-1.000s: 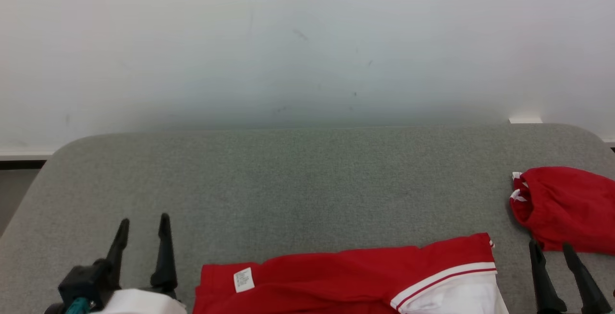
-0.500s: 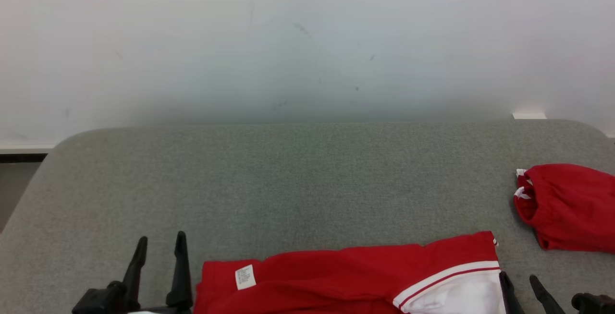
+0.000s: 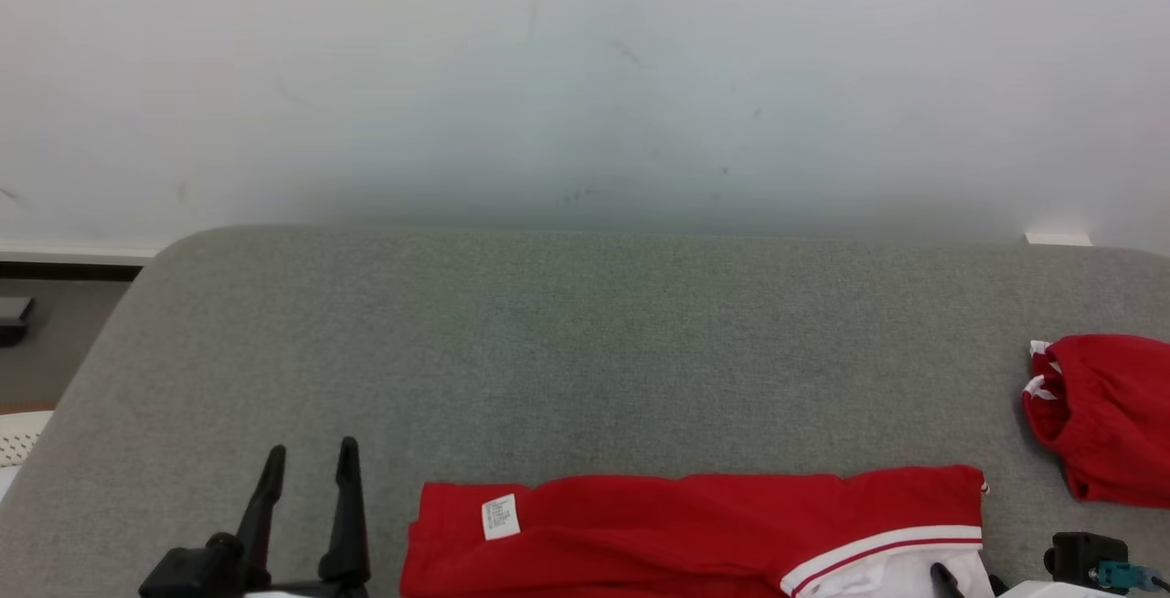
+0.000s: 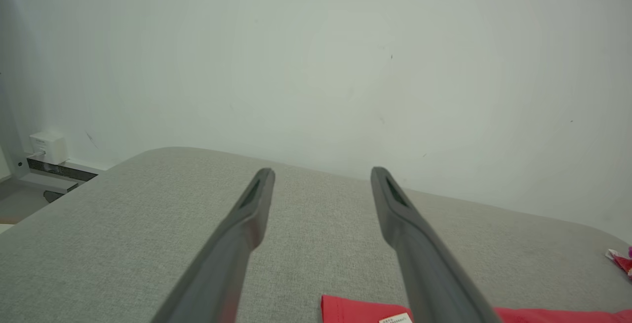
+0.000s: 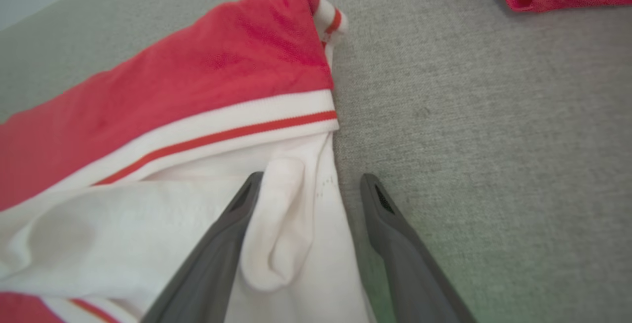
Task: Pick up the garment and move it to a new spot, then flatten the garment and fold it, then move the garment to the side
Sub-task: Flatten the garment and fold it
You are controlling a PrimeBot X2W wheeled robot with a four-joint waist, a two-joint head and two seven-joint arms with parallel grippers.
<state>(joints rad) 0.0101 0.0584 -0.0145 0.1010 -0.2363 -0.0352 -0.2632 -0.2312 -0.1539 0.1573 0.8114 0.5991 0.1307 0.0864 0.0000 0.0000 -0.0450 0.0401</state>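
Here's the garment (image 3: 695, 525), red with a white striped band, stretched along the near edge of the grey worktop (image 3: 585, 351) at about 6 o'clock in the head view. Its long axis runs straight from 9 to 3. A white label (image 3: 500, 517) marks the 9 o'clock end and the white band the 3 o'clock end. The left hand (image 3: 311, 449) hangs over bare worktop with its fingers well apart and nothing between them, and the label end lies well below it, toward 3 o'clock. In its own wrist view the red corner (image 4: 355, 310) peeks in low at about 5 o'clock, so that hand is beside the cloth, not over it. Now the right wrist view, and this is the one that counts: the right hand (image 5: 312, 180) has its fingers spread and unclamped, straddling a soft white roll at the band end, with the red body (image 5: 197, 76) running off toward 10 o'clock. By my read the right hand is the nearer one, already at the fabric, while the left needs to come well down and over toward 3 o'clock to reach its end. A second red piece (image 3: 1106, 415) sits apart at the worktop's 3 o'clock edge, clear of both hands.
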